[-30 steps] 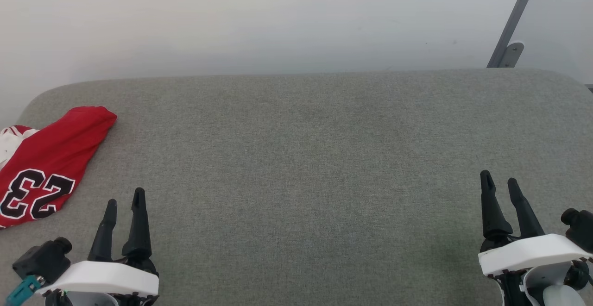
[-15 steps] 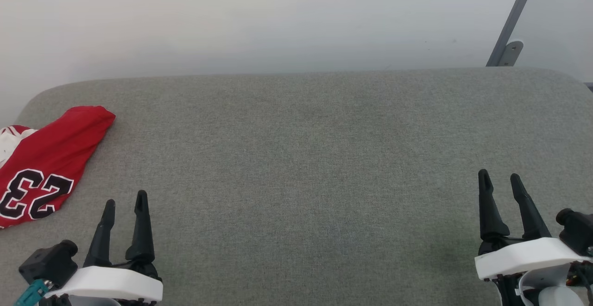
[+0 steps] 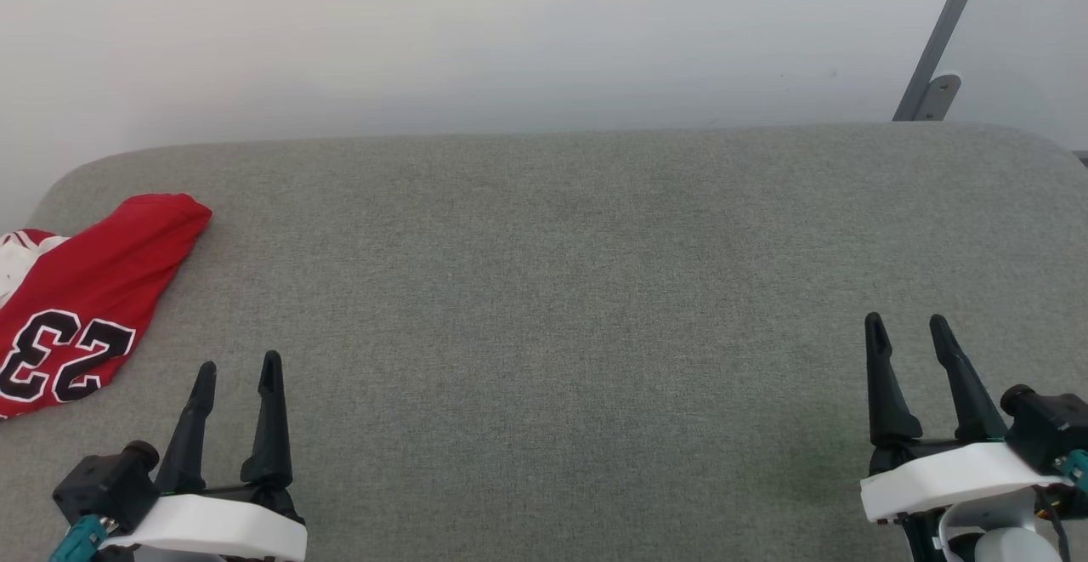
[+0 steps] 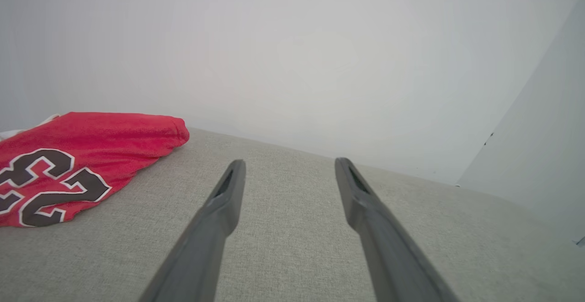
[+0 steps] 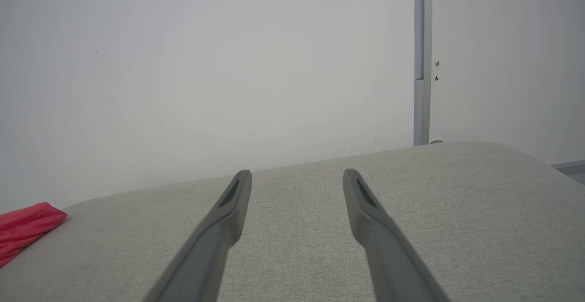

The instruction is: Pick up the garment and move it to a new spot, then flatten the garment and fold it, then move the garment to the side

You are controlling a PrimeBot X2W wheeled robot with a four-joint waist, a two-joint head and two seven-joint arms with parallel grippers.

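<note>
Grey worktop [image 3: 544,273] before a white wall [image 3: 425,35]
Woven fabric covers it, and its far corners are rounded. At the far right corner a slanted grey metal bar [image 3: 950,22] rises along the wall.

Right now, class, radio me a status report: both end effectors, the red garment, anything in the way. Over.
Left end effector open, empty. Right end effector open, empty. Garment lying left on grey pad, ungripped. No obstruction seen.
</note>
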